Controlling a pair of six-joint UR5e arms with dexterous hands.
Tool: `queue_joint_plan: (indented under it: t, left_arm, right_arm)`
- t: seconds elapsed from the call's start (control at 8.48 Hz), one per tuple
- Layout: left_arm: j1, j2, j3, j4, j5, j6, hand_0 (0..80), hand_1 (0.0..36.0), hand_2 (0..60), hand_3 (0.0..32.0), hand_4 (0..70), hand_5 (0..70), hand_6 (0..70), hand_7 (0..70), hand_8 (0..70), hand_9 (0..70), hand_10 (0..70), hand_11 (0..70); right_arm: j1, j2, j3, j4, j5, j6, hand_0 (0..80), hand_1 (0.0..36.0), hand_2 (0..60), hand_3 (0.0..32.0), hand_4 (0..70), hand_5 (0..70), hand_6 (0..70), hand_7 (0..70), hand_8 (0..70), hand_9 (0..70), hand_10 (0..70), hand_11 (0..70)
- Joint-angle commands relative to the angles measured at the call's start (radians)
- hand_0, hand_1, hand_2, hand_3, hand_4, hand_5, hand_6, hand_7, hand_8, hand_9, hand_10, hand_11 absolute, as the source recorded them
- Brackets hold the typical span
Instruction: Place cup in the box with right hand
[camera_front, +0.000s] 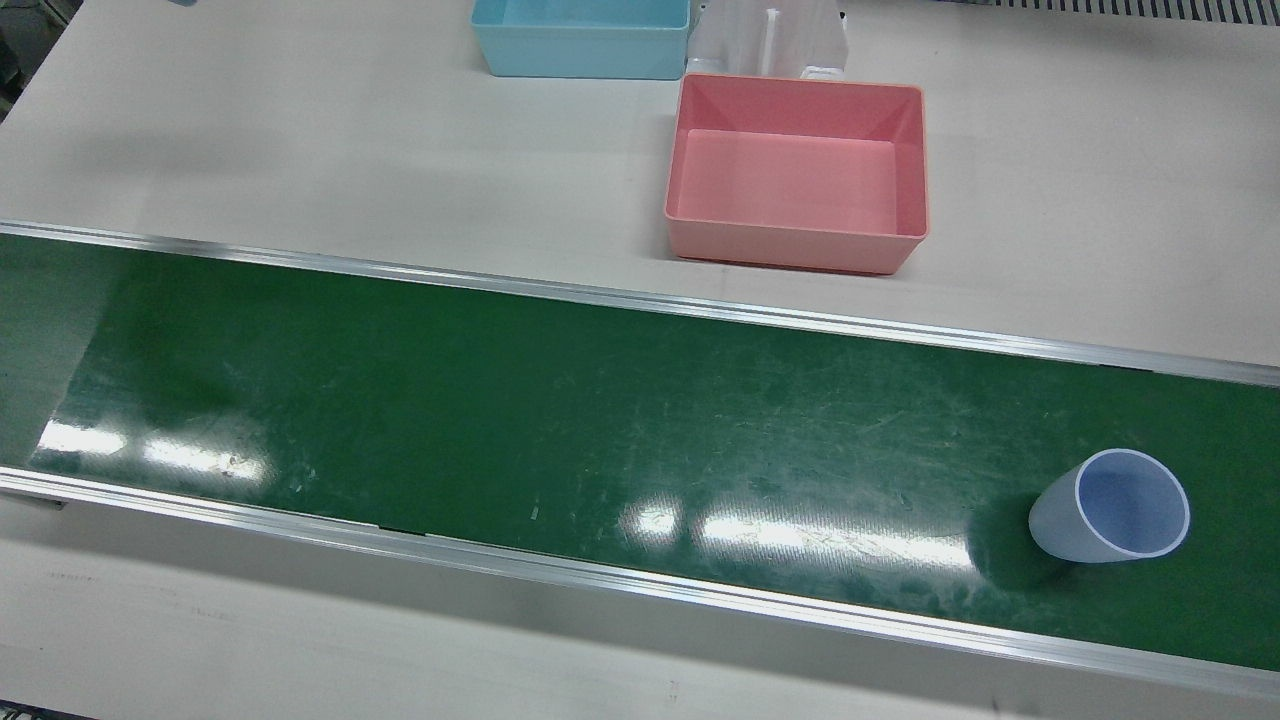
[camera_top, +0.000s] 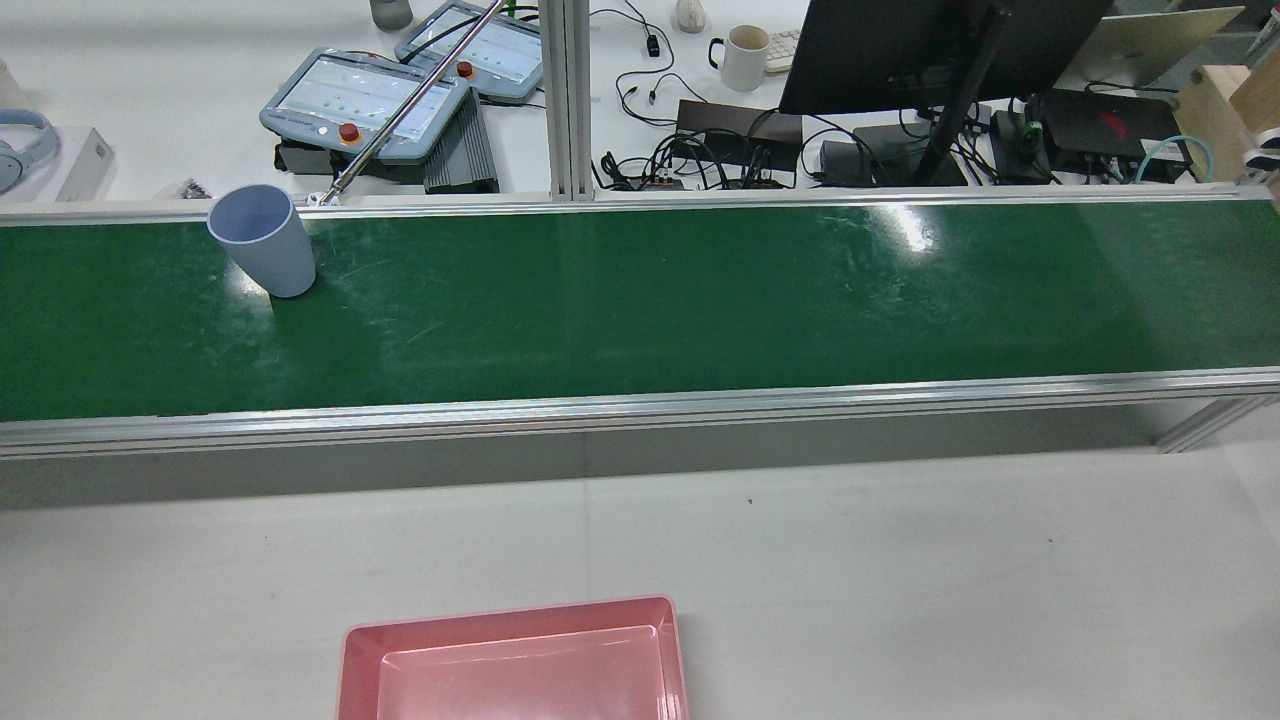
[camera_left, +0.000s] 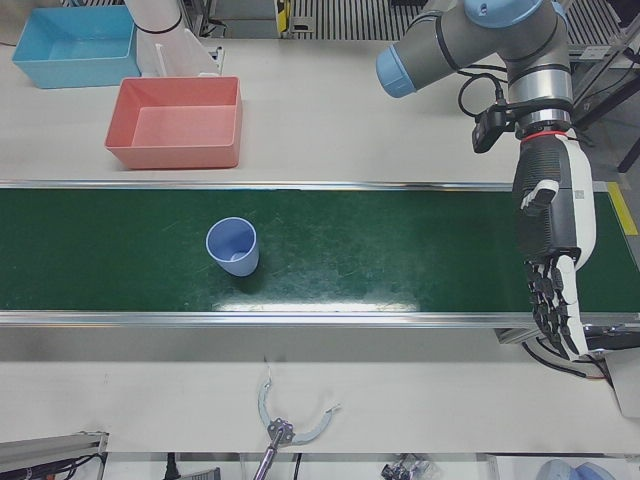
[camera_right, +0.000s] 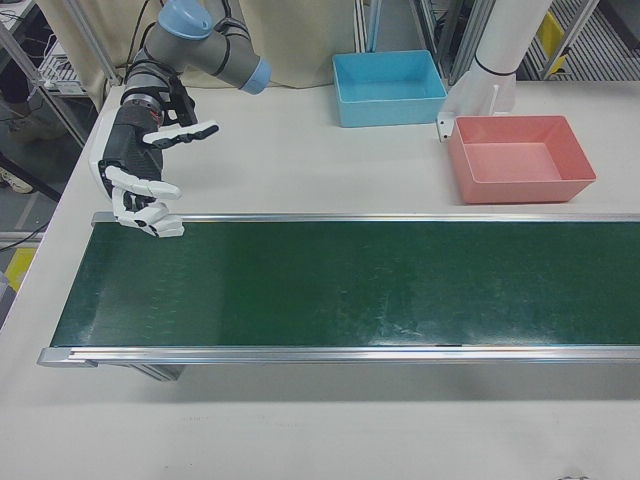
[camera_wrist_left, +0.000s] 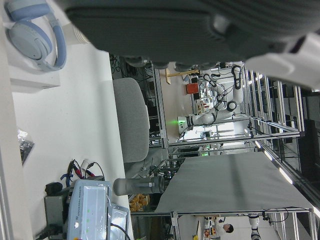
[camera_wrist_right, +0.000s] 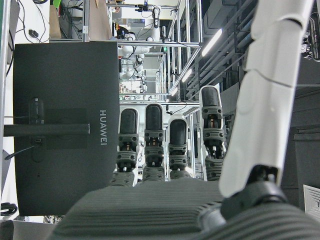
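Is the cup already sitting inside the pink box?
No, the cup stands upright on the green belt, while the pink box on the table behind it holds nothing.

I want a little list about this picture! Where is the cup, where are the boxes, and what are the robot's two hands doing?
cup: pale blue cup, upright on the green belt, nothing touching it
pink box: pink box, empty, on the white table past the belt
blue box: blue box, empty, farther back
right hand: right hand, open, over the belt's far end from the cup
left hand: left hand, open, fingers pointing down, holding nothing
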Motion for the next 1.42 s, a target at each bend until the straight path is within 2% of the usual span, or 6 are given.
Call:
queue_joint_plan:
  t: [0.0,0.24,0.59,1.3]
  left_arm:
    - [0.0,0.0,0.001,-0.001,0.001,0.0,0.0,0.0,0.0,0.0,0.0,0.0,0.0,0.0,0.0,0.0,0.0,0.0]
    - [0.0,0.0,-0.001,-0.001,-0.001,0.0,0.0,0.0,0.0,0.0,0.0,0.0,0.0,0.0,0.0,0.0,0.0,0.0]
    - [0.001,0.0,-0.001,0.001,-0.001,0.0,0.0,0.0,0.0,0.0,0.0,0.0,0.0,0.0,0.0,0.0,0.0,0.0]
    - [0.0,0.0,-0.001,0.001,-0.001,0.0,0.0,0.0,0.0,0.0,0.0,0.0,0.0,0.0,0.0,0.0,0.0,0.0]
  right_arm:
    - [0.0,0.0,0.0,0.001,0.0,0.001,63.1,17.3,0.0,0.0,26.1,11.3,15.3,57.8,29.2,37.9,23.1,34.9]
    - [0.0,-0.003,0.0,0.006,0.0,0.001,66.8,18.8,0.0,0.0,26.4,11.8,15.3,57.1,29.2,37.9,23.0,34.8]
    - [0.002,-0.003,0.0,0.007,0.0,0.003,80.0,22.7,0.0,0.0,26.8,13.0,15.9,58.0,29.8,38.7,23.9,36.5]
    - [0.0,-0.005,0.0,0.007,0.0,0.003,80.0,22.9,0.0,0.0,28.4,13.2,16.5,59.7,30.4,39.8,24.6,37.6]
